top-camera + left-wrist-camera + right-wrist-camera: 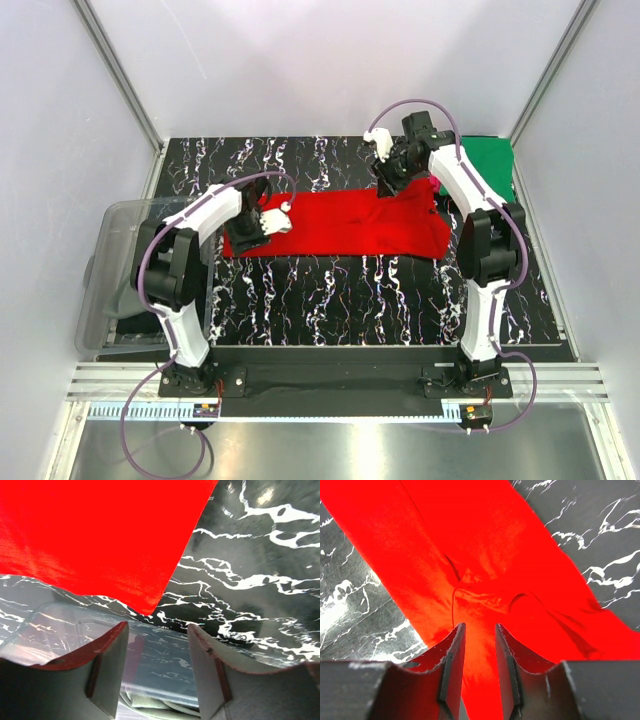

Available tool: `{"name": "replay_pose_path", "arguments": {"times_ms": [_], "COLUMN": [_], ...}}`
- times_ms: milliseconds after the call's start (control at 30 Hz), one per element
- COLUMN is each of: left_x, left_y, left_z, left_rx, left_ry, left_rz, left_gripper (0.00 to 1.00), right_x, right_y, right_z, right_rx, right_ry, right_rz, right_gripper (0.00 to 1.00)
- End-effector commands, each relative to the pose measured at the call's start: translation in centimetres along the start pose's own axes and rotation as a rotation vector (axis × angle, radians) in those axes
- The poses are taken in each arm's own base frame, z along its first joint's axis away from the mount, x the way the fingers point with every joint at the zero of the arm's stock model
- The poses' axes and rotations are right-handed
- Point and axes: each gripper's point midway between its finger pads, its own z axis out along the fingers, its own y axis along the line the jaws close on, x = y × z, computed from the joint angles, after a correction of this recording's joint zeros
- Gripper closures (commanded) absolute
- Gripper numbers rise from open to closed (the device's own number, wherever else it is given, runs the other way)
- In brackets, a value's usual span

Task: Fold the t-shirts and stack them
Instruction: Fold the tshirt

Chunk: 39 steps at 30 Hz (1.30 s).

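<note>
The left fingers (117, 636) hung open and empty by the left end of the red t-shirt (340, 225), flat on the bench (330, 300). The right fingers (456, 641) hovered open near its far edge. They should pull slowly, keeping folds smooth.

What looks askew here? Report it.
The red t-shirt lies as a long strip, but its right end flares wider and is rumpled, with puckered creases just ahead of the right pincer. The green t-shirt sits neatly folded.
</note>
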Motion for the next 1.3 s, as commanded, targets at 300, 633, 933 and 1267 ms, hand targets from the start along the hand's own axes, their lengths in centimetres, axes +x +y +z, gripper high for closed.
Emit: {"name": "replay_pose_path", "arguments": {"times_ms": [300, 633, 933, 1267], "left_x": [1.2, 2.3, 2.4, 1.5], "left_y": [1.5, 0.8, -2.0, -11.1], "left_z": [3.5, 5.7, 5.0, 0.3], "left_rx": [0.009, 0.026, 0.091, 0.294], "left_ry": [0.087, 0.144, 0.146, 0.143], "left_rz": [0.006, -0.005, 0.024, 0.214], "left_gripper": [0.49, 0.74, 1.0, 1.0], "right_x": [-0.9, -0.1, 3.3, 9.1], "right_y": [1.2, 1.4, 1.9, 1.3], "right_z": [-3.6, -4.2, -4.5, -1.1], "right_rx": [0.052, 0.072, 0.122, 0.108], "right_ry": [-0.047, -0.027, 0.067, 0.272], "right_rz": [-0.038, -0.034, 0.021, 0.111], "right_gripper": [0.63, 0.63, 0.63, 0.63]}}
